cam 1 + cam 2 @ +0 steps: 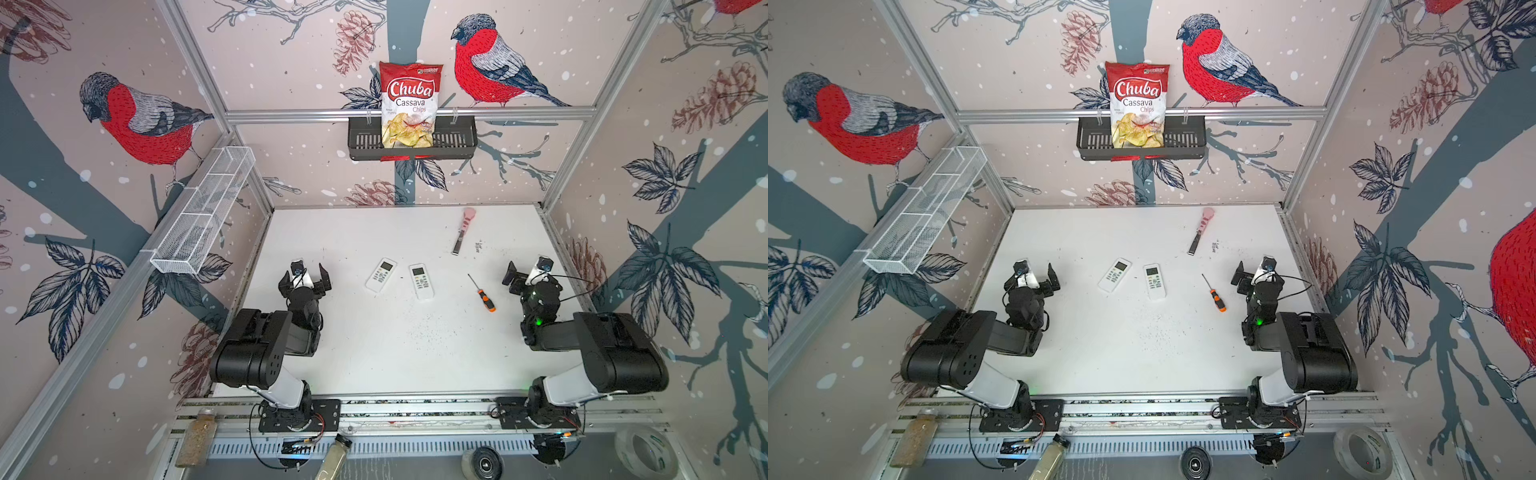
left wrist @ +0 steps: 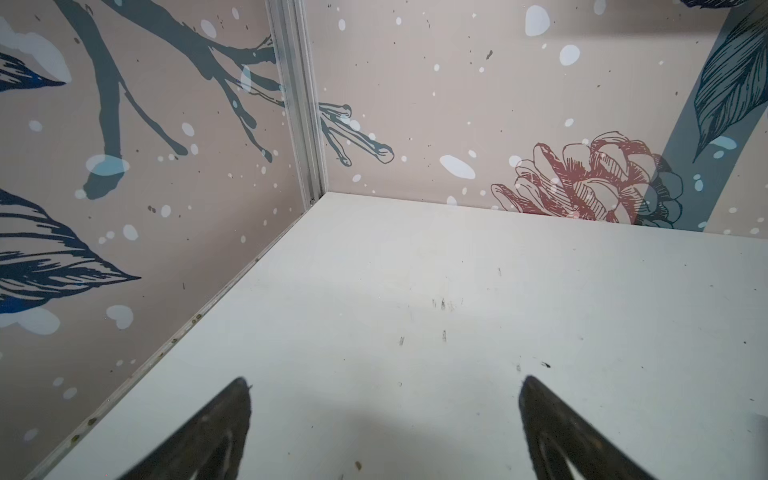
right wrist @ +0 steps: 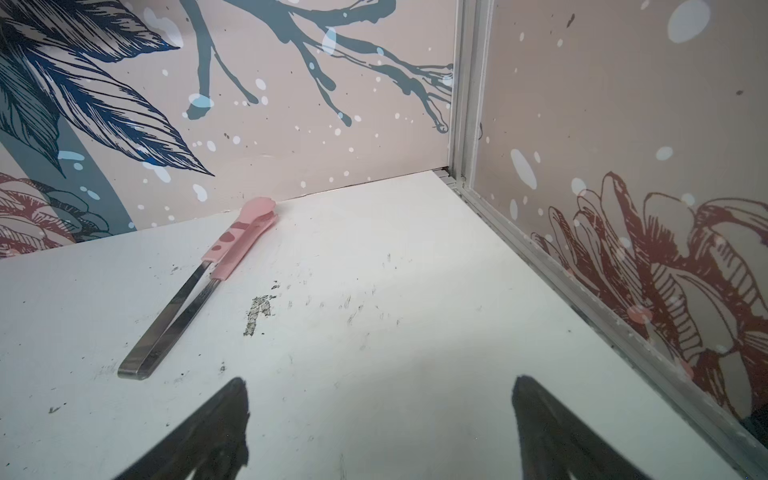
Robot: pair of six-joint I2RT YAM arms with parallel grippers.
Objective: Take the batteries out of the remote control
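Batteries: none can be seen; no cell lies loose on the counter [image 1: 374,353].

Remote controls, two, white, display side up, side by side at mid-counter in both top views.
- Remote nearer the left arm [image 1: 381,275] [image 1: 1114,275]: long axis runs front to back, display end toward the rear wall and leaning toward the right arm's side.
- Remote nearer the right arm [image 1: 421,281] [image 1: 1155,281]: long axis also front to back, display end toward the rear wall, leaning slightly the other way, so the display ends sit closer together than the button ends.

Left fingers [image 1: 323,277] [image 2: 208,436]: spread wide, nothing between them, over bare counter, well apart from the nearer remote.

Right fingers [image 1: 510,274] [image 3: 199,436]: spread wide, nothing held, well apart from the remotes.

Screwdriver [image 1: 482,293], orange and black handle: flat on the counter between the second remote and the right fingers, tip toward the rear.

Tongs [image 1: 463,230] [image 3: 199,286], pink-tipped steel: flat near the rear wall.
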